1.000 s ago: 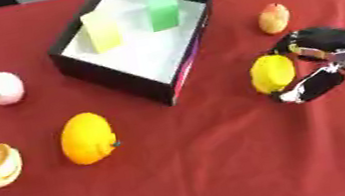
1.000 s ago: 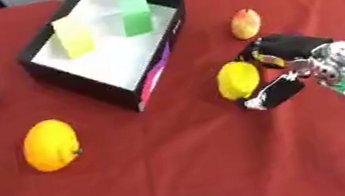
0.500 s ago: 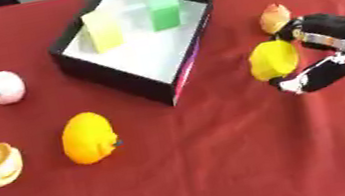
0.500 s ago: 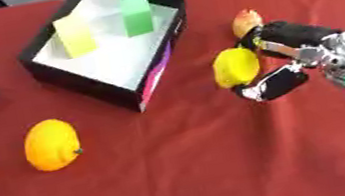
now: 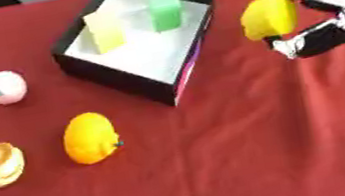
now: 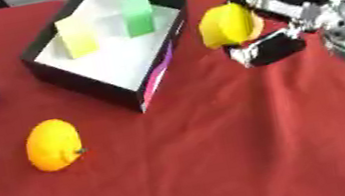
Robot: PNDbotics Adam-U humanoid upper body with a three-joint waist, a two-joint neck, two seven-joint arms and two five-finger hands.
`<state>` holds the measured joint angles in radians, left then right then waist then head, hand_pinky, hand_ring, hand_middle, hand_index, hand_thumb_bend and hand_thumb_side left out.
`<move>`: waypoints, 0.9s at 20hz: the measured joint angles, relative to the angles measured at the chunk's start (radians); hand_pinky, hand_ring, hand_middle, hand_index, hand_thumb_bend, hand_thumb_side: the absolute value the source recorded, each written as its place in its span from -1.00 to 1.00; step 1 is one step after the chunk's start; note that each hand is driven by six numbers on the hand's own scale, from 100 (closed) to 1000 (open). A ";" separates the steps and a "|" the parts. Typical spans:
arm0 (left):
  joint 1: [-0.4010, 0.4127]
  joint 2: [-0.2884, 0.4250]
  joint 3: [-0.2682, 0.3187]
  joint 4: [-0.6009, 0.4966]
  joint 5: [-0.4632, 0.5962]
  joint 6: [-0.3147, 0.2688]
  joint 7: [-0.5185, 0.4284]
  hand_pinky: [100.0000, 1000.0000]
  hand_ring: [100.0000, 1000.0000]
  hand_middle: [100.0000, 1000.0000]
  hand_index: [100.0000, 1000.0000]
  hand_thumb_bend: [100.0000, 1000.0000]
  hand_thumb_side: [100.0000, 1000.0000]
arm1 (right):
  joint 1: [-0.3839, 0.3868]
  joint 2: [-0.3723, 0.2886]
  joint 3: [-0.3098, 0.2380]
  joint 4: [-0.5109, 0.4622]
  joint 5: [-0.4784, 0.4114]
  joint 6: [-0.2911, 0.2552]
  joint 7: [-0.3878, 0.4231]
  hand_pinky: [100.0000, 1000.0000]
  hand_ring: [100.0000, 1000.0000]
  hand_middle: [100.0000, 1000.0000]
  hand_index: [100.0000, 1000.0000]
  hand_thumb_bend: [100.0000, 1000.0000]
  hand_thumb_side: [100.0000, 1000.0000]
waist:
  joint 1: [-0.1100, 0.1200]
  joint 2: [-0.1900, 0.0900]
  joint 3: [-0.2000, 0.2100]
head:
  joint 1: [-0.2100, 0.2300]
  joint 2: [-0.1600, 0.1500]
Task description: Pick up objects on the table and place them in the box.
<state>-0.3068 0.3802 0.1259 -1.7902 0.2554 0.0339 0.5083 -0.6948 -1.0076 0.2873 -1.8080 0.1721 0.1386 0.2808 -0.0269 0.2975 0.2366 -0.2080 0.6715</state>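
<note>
The right hand [image 6: 274,26] grips the yellow cup [image 6: 227,25] in the upper right of the frame, just right of the box [image 6: 57,77]. To finish well, carry it left over the rim, clear of both blocks inside, before letting go

I can read no words, labels, brands or numbers anywhere here; the box [image 5: 124,78] carries a pink and purple stripe down its near corner, perhaps part of a printed design, but no letters show on it; my own arm bears no legible marking either.
</note>
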 measured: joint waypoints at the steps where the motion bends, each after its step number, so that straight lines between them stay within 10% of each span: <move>1: -0.003 -0.001 0.000 -0.004 -0.001 -0.003 0.002 0.34 0.49 0.44 0.49 -0.60 0.11 | -0.060 0.023 0.014 0.034 0.000 -0.010 0.015 0.52 0.18 -0.07 0.36 -0.94 -0.74 | -0.001 -0.001 0.005 | -0.004 0.000; 9: -0.031 -0.020 0.001 -0.092 -0.038 -0.052 0.057 0.36 0.48 0.44 0.49 -0.52 -0.02 | -0.374 0.285 0.058 0.449 0.200 -0.190 0.041 0.52 0.22 -0.04 0.38 -0.72 -0.65 | -0.001 0.000 0.045 | -0.038 0.003; 18: -0.047 -0.028 -0.001 -0.157 -0.045 -0.083 0.088 0.36 0.49 0.44 0.48 -0.51 -0.04 | -0.442 0.469 0.030 0.754 0.446 -0.375 0.041 0.60 0.42 0.16 0.56 -0.23 -0.10 | -0.007 0.006 0.064 | -0.064 0.003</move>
<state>-0.3537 0.3521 0.1253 -1.9470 0.2105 -0.0492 0.5965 -1.1370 -0.5389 0.3171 -1.0537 0.6184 -0.2366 0.3218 -0.0340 0.3033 0.3003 -0.2718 0.6748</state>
